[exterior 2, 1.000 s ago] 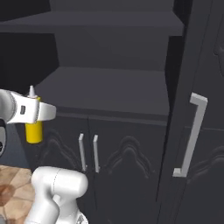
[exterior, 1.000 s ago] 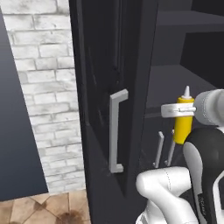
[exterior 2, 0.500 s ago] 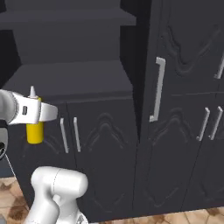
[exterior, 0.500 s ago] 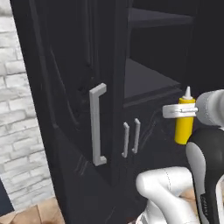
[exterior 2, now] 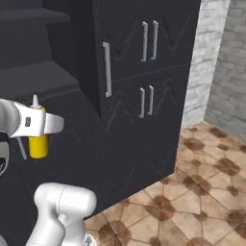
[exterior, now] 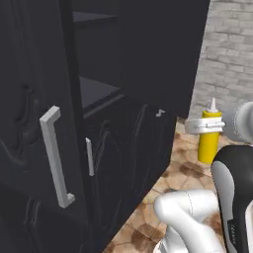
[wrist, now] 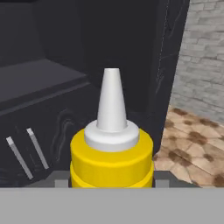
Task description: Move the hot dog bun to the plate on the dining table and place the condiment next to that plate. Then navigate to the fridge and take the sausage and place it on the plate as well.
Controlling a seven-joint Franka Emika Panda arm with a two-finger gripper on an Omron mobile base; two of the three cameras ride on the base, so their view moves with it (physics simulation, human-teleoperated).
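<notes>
While you scan from the left edge of the left base view, you meet the black cabinets first, filling everything from nine o'clock through the centre, with a pale bar handle at about eight o'clock and a thinner handle just right of it. Above those, an open recess shows a dark shelf near eleven o'clock. Moving right, you see brown patterned floor tiles at about four o'clock and a grey brick wall at one to two o'clock.

At three o'clock in that view your gripper is clamped around the condiment, a yellow squeeze bottle held upright in the air with its pale nozzle pointing up, well clear of the floor and apart from the cabinets.

In the right base view you find the same condiment at nine o'clock, held in the gripper, with the cabinets from eleven to one o'clock carrying paired handles above and below, a white brick wall at two o'clock, and tiles at four to five o'clock.

Through the hand view you look down the bottle at six o'clock, its white cap and cone nozzle rising to the centre, two slim handles at eight o'clock, brick wall at two o'clock.
</notes>
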